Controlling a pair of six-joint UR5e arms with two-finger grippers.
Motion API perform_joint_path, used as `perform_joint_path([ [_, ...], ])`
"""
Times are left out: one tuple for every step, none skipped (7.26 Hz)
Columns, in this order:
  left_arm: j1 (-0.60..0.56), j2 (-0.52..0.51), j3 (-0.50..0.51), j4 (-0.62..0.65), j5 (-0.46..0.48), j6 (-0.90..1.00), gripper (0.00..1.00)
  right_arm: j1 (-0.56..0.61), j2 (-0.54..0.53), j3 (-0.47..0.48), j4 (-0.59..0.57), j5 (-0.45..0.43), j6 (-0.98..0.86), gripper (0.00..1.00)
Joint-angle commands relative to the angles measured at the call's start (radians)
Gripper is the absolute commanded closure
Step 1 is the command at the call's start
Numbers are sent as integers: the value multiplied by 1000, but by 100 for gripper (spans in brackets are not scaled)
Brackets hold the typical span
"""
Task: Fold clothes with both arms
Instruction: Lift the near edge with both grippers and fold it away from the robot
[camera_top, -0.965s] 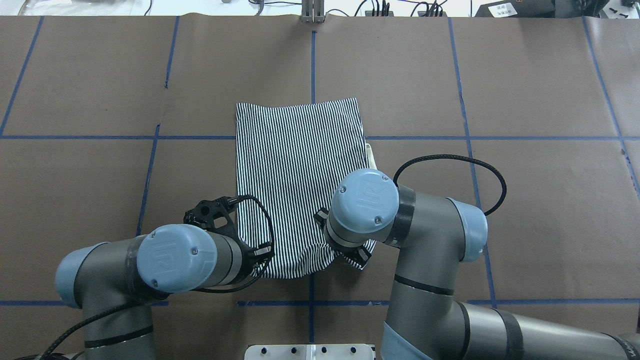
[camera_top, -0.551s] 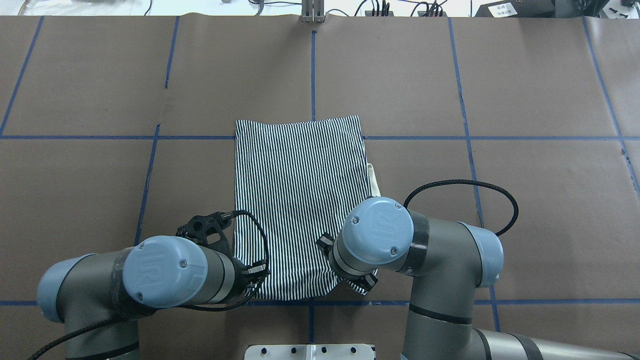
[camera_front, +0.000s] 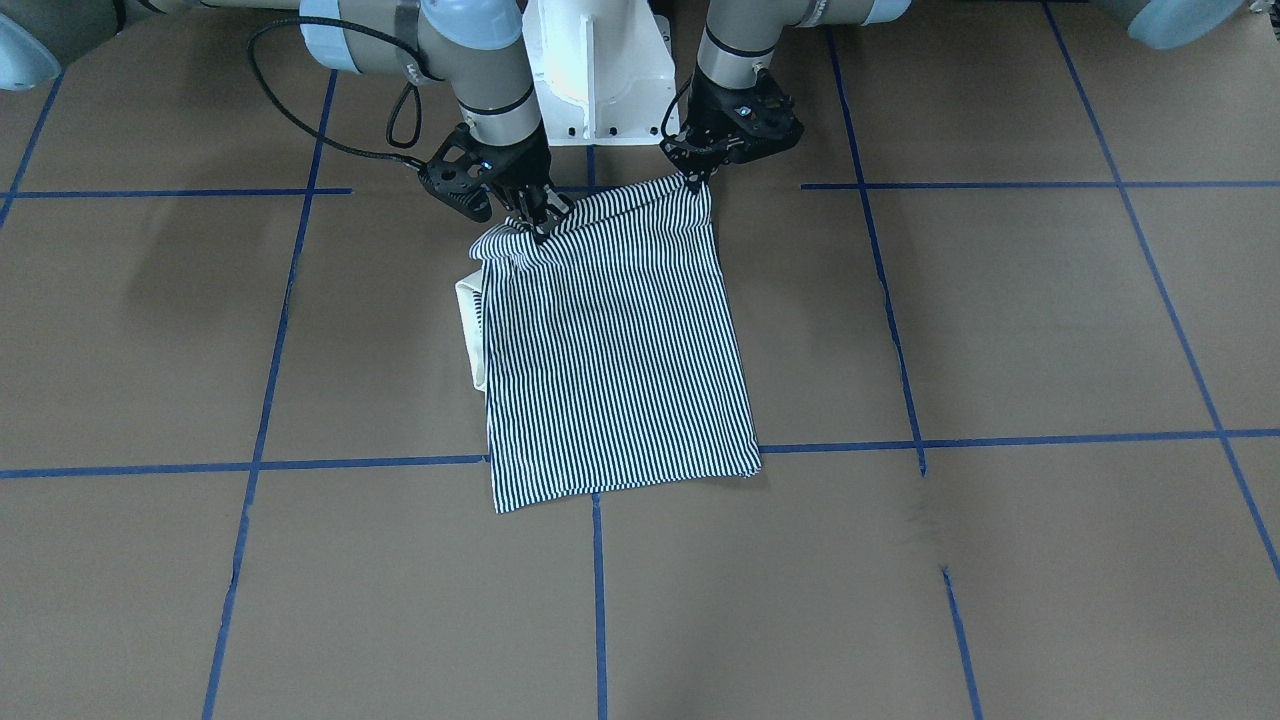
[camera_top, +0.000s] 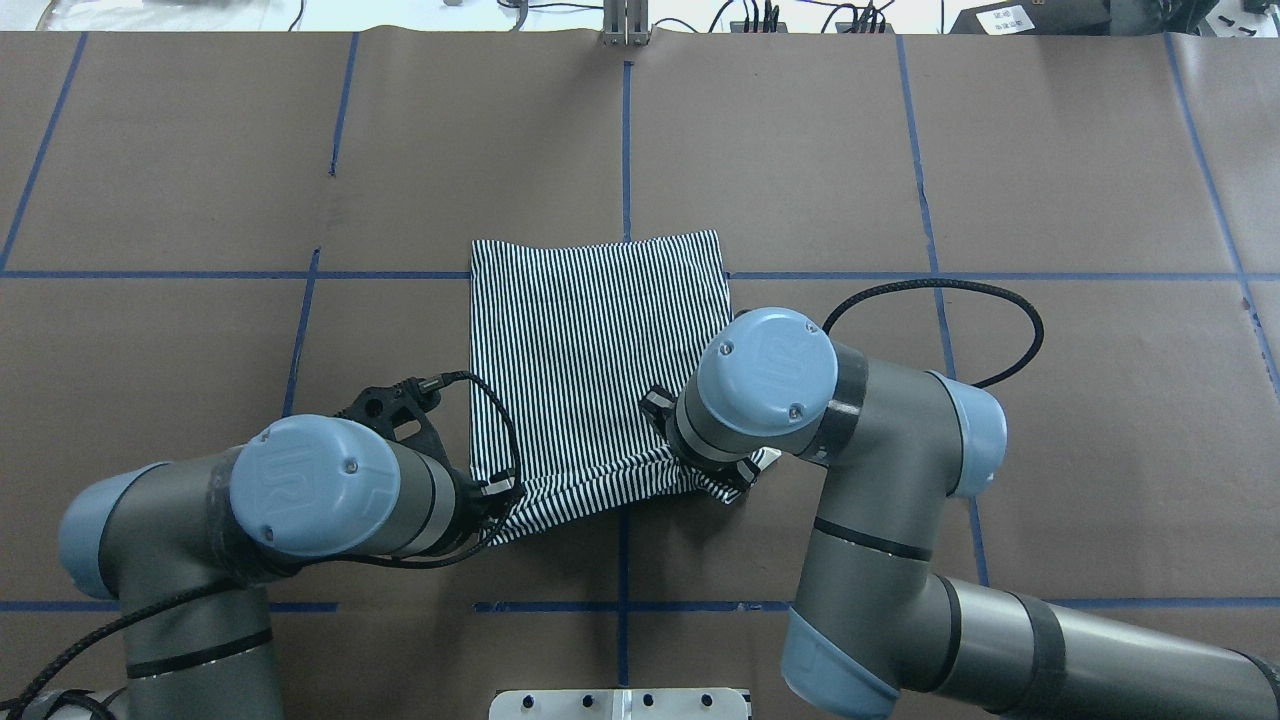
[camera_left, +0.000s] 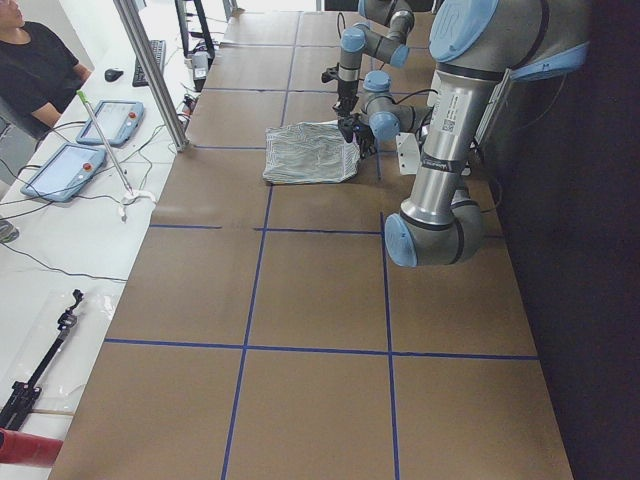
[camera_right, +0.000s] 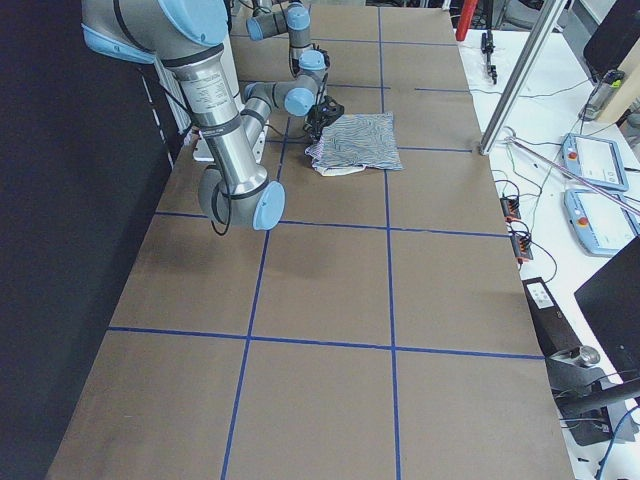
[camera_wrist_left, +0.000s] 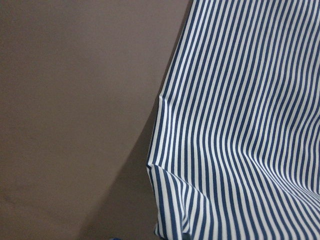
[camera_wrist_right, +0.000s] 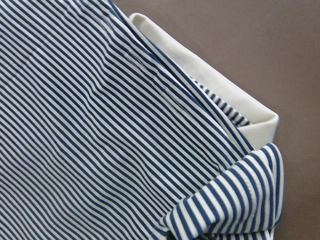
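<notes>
Shirt (camera_front: 615, 360): folded; robot-side edge lifted.
Left gripper (camera_front: 693, 181): clamped on its corner.
Right gripper (camera_front: 533, 226): clamped on other corner.

The table (camera_top: 1050, 150) carries brown paper with a grid of blue tape lines (camera_top: 627, 130). Two tablets (camera_left: 62, 172) lie on a white side bench (camera_left: 70, 270) beside it

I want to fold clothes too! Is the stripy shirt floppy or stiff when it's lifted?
Probably floppy: the shirt sags and wrinkles between the left gripper and the right gripper holding its edge. It looks thin, so likely light. The collar may be stiffer: it shows a crisp fold.
</notes>
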Motion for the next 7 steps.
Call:
perform_joint_path([
  [-44, -27, 28, -7, 0, -10, 100, 32, 71, -132, 86, -2, -31, 100],
  [-46, -41, 58, -17, 0, -80, 100, 41, 87, -146, 86, -3, -32, 100],
  [-64, -41, 86, -65, 2, -88, 100, 53, 89, -146, 86, -3, -41, 100],
  [-99, -52, 116, -83, 0, -86, 100, 68, 89, -149, 83, -5, -63, 100],
  [-168, -99, 179, -87, 0, -74, 100, 112, 119, -195, 83, -3, -110, 100],
  [-239, -170, 287, -125, 0, -73, 95, 151, 238, -359, 116, -5, -188, 100],
  [-321, -214, 392, -180, -7, -36, 77, 203, 364, -589, 209, -5, -216, 100],
])
